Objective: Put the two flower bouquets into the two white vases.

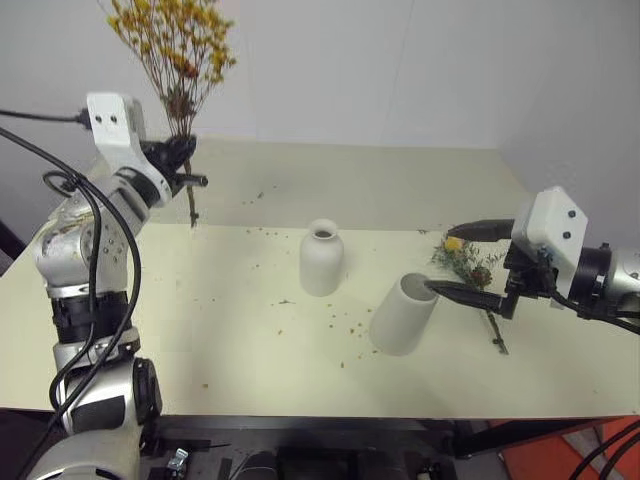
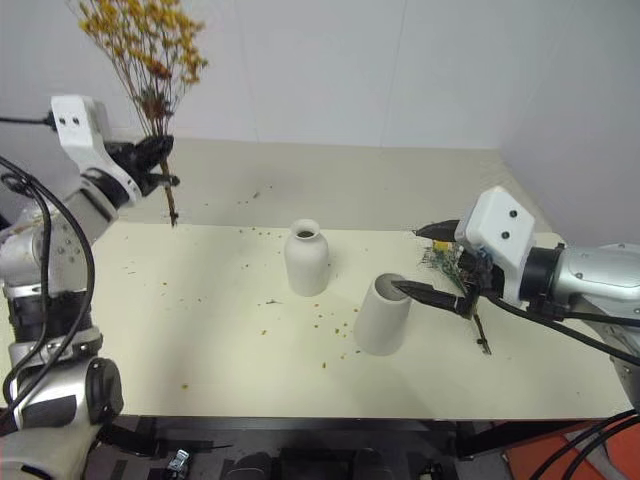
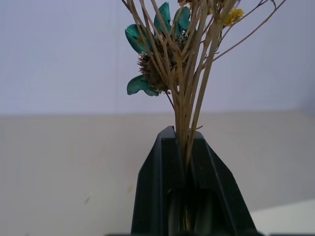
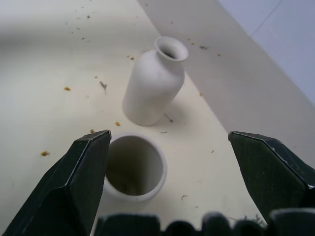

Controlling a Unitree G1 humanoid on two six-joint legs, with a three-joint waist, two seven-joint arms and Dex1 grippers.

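Clamped on thin brown stems, the left gripper (image 1: 182, 160) holds the yellow-orange bouquet (image 1: 178, 45) upright above the table's (image 1: 230, 340) far left side. Jaws spread wide and empty, the right gripper (image 1: 462, 260) is seen beside the cylinder vase (image 1: 403, 314). The bottle vase (image 1: 321, 258) stands just left. The grey-green bouquet (image 1: 466, 262) lies flat beneath the right gripper.

My left arm (image 1: 95, 250) is silver-grey metal with black joint bands, and loose black cables loop along it. A white blocky housing (image 1: 112, 118) with two dark screw holes caps its wrist. My right arm (image 2: 585, 280) is silver with a black collar, cables trailing beneath, and bears a matching white housing (image 2: 503, 238). My fingers (image 4: 78, 182) are black, flat-sided wedges tapering to blunt tips.
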